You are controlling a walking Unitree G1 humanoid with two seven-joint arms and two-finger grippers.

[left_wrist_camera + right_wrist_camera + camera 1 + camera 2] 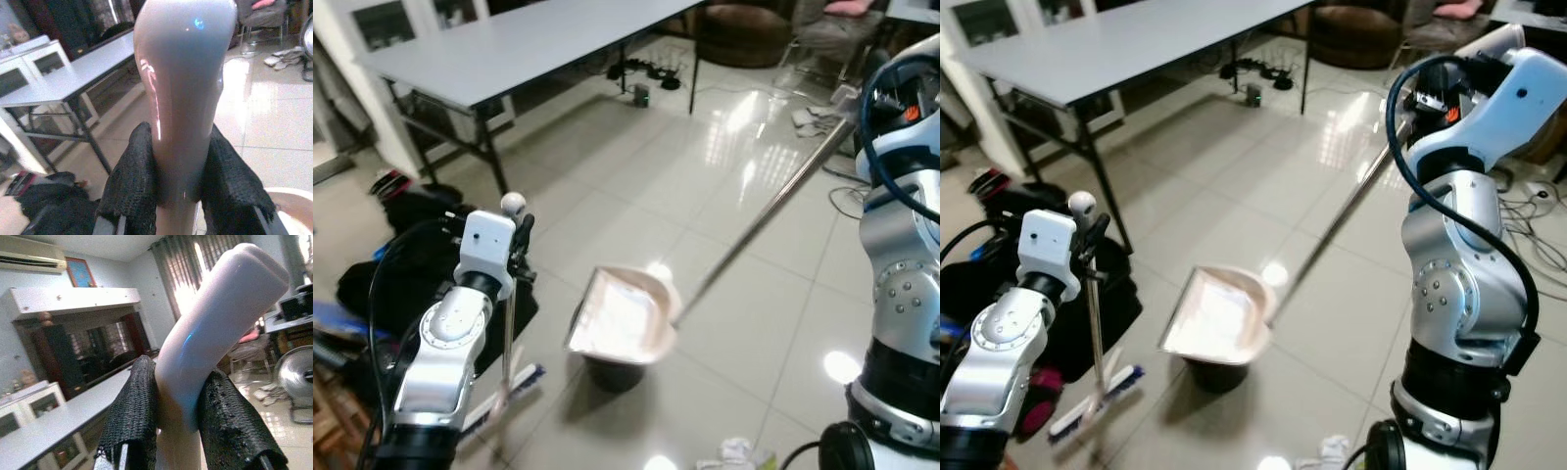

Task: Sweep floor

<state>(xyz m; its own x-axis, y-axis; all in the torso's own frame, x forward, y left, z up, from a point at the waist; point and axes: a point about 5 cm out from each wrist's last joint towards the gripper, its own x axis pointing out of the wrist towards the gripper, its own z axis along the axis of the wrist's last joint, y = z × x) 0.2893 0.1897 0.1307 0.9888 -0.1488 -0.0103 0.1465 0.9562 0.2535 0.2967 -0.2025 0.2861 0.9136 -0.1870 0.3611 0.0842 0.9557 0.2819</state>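
A small broom [1097, 401] stands upright at my lower left, its white and blue head on the tiles and its thin handle [510, 294] rising to a pale knob. My left gripper [521, 245] is shut on that handle, and the left wrist view shows its fingers [132, 186] pressed on both sides of the grip. A pale dustpan [622, 318] hangs tilted over the tiles at centre, above a black bucket. Its long silver pole [764, 215] runs up to the right. My right gripper [171, 431] is shut on the pole's white grip [215, 318].
A long grey folding table [509, 49] stands at the back left. Black bags [421, 255] lie on the floor by my left arm. Cables [651, 73] and a dark armchair [744, 34] are at the back. Crumpled litter [734, 452] lies near my feet.
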